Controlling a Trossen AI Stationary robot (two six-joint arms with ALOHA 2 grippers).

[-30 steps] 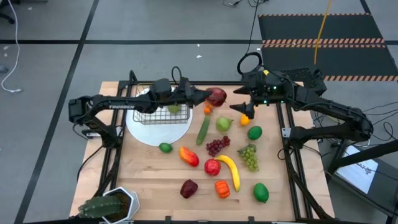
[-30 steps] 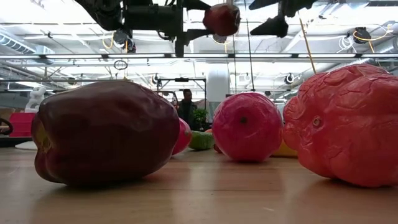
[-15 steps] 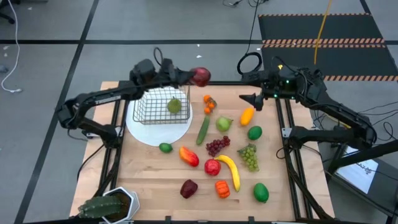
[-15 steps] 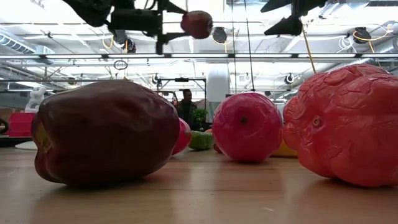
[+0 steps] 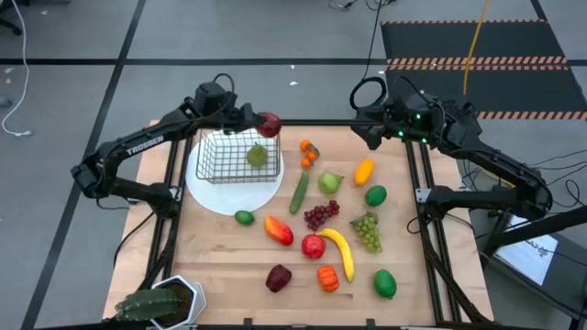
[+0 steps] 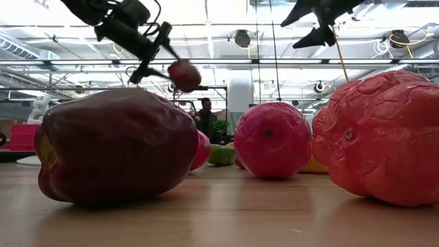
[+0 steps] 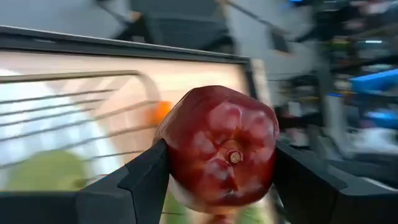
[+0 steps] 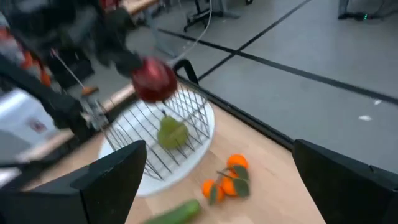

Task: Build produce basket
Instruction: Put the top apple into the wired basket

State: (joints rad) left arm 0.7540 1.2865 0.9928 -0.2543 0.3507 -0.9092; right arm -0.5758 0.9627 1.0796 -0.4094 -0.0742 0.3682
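From above, the left gripper [image 5: 260, 125] grips a red apple [image 5: 270, 125] just past the far corner of the basket [image 5: 235, 158], which holds a green pear [image 5: 257, 155] under it. The left wrist view shows both fingers [image 7: 146, 180] clamped against the apple [image 7: 220, 147]. In the right wrist view, the right gripper [image 8: 217, 180] hangs spread wide and empty, with the basket [image 8: 180, 134] well ahead of it.

Wooden table [image 5: 229, 261], white plate [image 5: 240, 191], scattered produce [image 5: 321, 240], potted plant [image 5: 160, 302]
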